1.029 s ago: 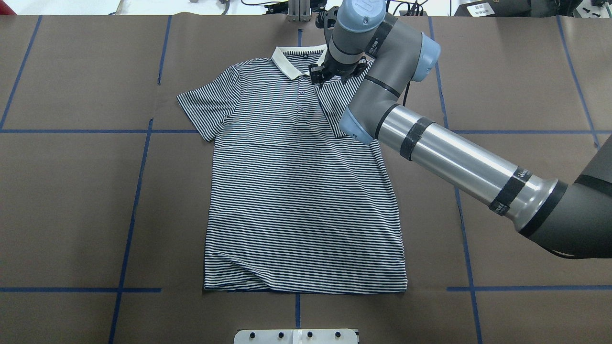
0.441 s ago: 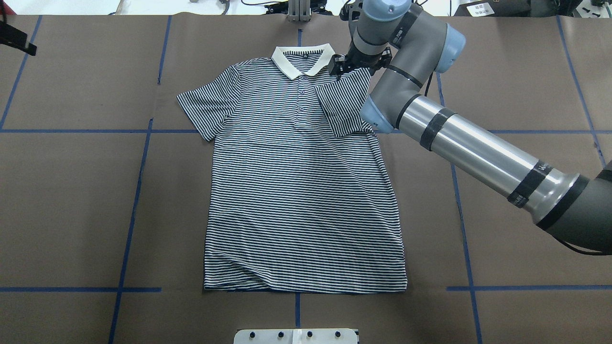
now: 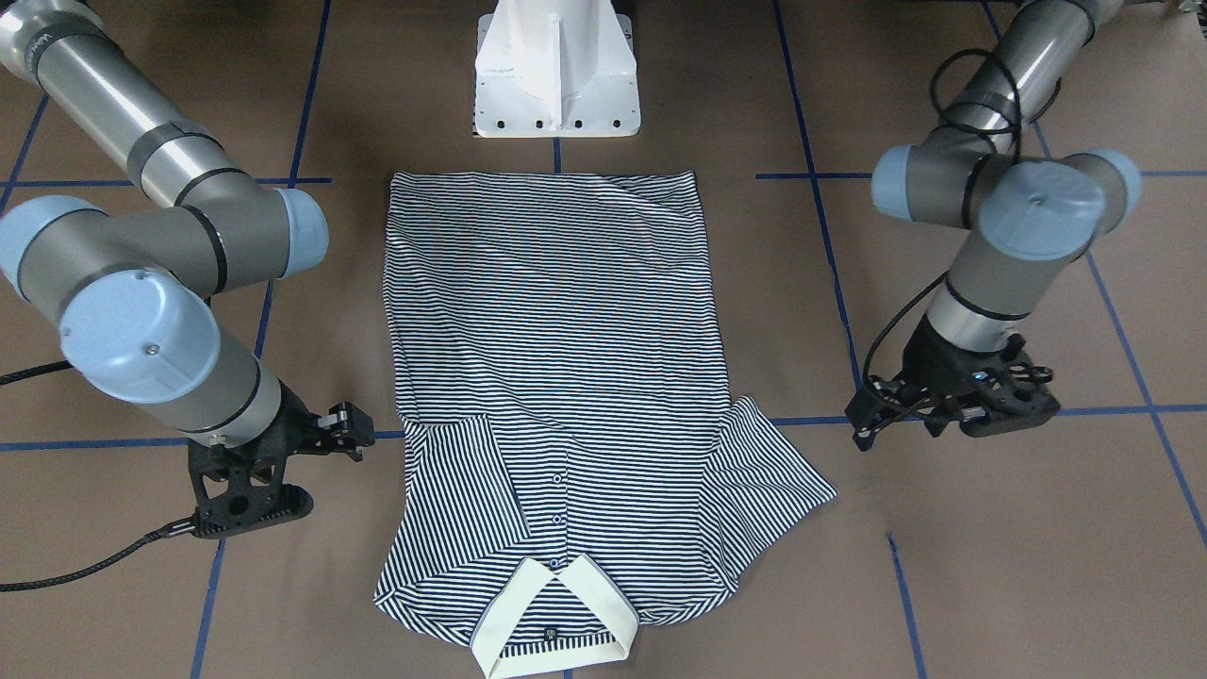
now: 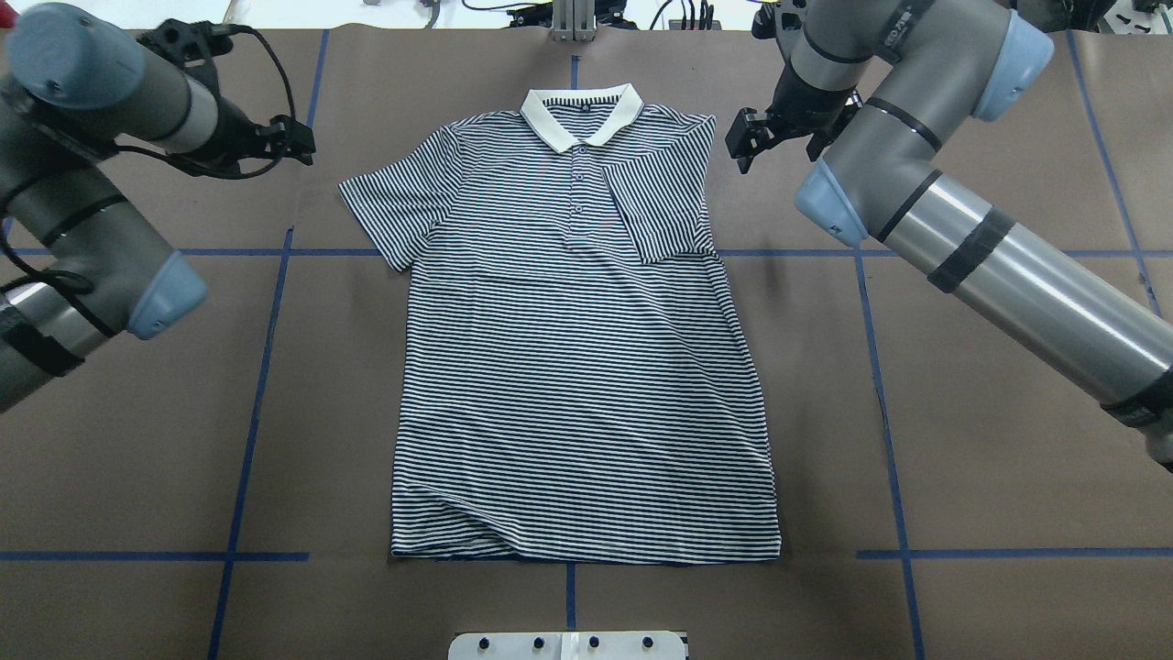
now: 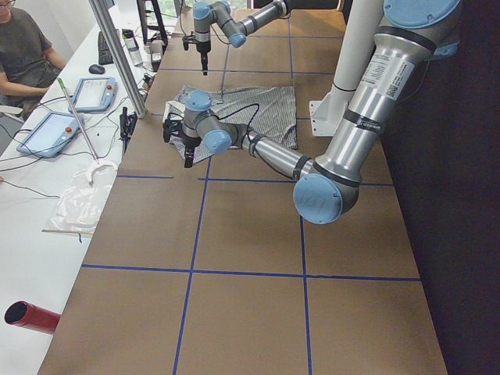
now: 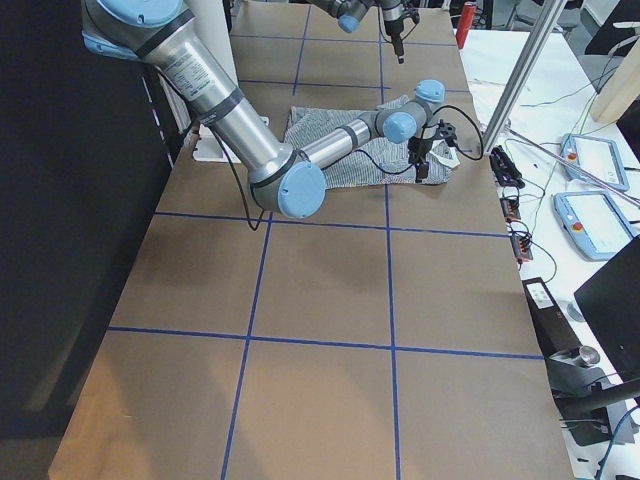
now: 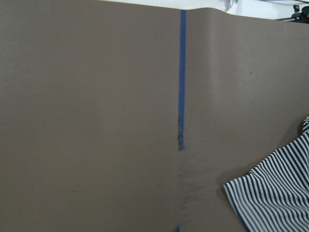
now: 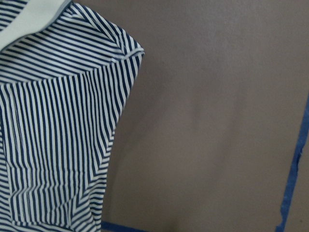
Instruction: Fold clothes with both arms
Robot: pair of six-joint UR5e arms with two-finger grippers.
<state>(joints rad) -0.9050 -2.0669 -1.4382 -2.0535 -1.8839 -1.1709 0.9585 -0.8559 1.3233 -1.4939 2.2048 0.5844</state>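
Observation:
The striped polo shirt (image 4: 577,367) lies flat and face up, its cream collar (image 4: 582,115) at the far edge. Its sleeve (image 4: 660,202) on the overhead view's right is folded in over the chest; the other sleeve (image 4: 389,197) lies spread out. My right gripper (image 4: 744,142) is open and empty, just right of the folded shoulder and off the cloth. My left gripper (image 4: 298,142) is open and empty, left of the spread sleeve. The left wrist view shows that sleeve's corner (image 7: 275,198). The right wrist view shows the folded shoulder (image 8: 58,121).
The table is covered in brown paper with blue tape lines (image 4: 252,403). The white pedestal base (image 3: 556,71) stands at the hem end of the shirt. An operator (image 5: 23,47) and tablets (image 5: 94,94) are at a side bench beyond the collar end.
My right gripper has let go of the folded sleeve and moved right, off the shirt. My left arm has come in from the left toward the spread sleeve.

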